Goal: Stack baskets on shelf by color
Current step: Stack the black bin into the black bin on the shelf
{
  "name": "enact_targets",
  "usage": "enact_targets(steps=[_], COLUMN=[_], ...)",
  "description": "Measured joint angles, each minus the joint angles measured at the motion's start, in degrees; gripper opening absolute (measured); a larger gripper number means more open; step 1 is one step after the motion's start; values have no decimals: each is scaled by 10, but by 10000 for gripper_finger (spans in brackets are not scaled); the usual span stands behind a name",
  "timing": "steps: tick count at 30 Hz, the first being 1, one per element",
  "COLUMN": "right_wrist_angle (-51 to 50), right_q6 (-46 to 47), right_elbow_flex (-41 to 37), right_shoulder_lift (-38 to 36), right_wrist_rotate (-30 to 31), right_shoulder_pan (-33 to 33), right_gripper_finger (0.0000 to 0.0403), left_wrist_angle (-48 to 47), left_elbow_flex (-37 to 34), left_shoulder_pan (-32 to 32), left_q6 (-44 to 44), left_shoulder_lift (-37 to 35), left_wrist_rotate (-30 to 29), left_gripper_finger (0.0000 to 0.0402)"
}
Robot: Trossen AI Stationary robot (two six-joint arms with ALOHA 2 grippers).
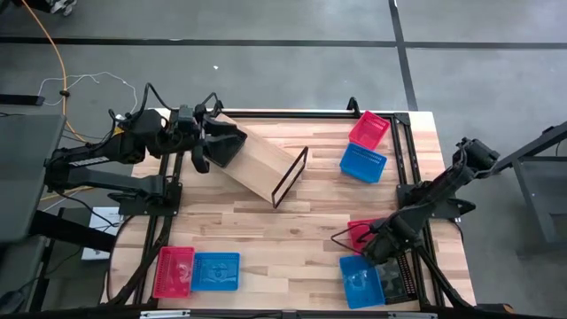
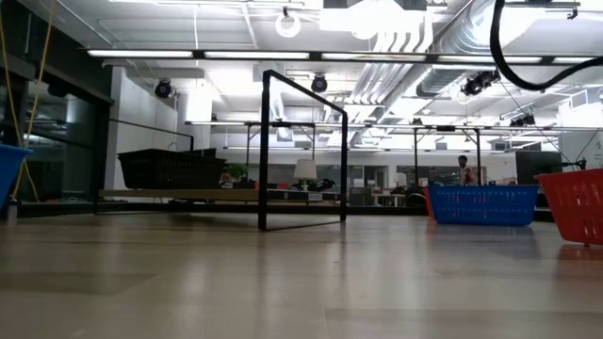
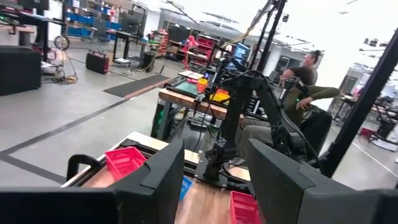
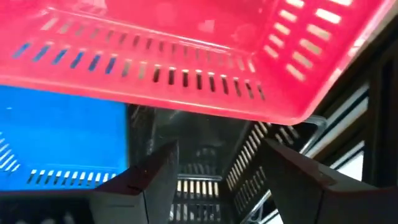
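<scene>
The light-wood shelf (image 1: 266, 164) lies slantwise at the far left of the table, its black frame (image 1: 292, 177) at the end nearer the middle. A black basket (image 1: 227, 146) sits on its far-left end and also shows in the low view (image 2: 170, 169). My left gripper (image 1: 204, 155) is part open high above that basket, its fingers apart in the left wrist view (image 3: 214, 162). My right gripper (image 1: 379, 248) is open at the near right, close over a red basket (image 4: 186, 56), a blue basket (image 4: 56, 130) and a black basket (image 4: 205, 180). My left gripper is held level in the air well above the black basket on the shelf. Its fingers do not touch the basket.
A red basket (image 1: 369, 128) and a blue basket (image 1: 362, 163) lie at the far right. A red basket (image 1: 174, 270) and a blue basket (image 1: 215, 271) lie at the near left. The middle of the table is bare wood. People sit beyond the table.
</scene>
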Motion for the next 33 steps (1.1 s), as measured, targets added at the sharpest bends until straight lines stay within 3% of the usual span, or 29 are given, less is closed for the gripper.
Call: enact_targets(steps=[18, 26, 33], right_wrist_angle=[10, 29, 36], right_q6=[-31, -92, -167], right_elbow_flex=[-22, -22, -21], right_shoulder_lift=[0, 0, -34], right_wrist_rotate=[105, 167, 178], right_shoulder_pan=[-70, -120, -153], right_gripper_finger=[215, 215, 215], left_wrist_angle=[1, 1, 1], left_elbow_flex=[0, 0, 0], left_shoulder_pan=[0, 0, 0], left_q6=[0, 0, 0], left_shoulder_lift=[0, 0, 0], left_wrist_rotate=[-2, -2, -2], left_gripper_finger=[161, 161, 161])
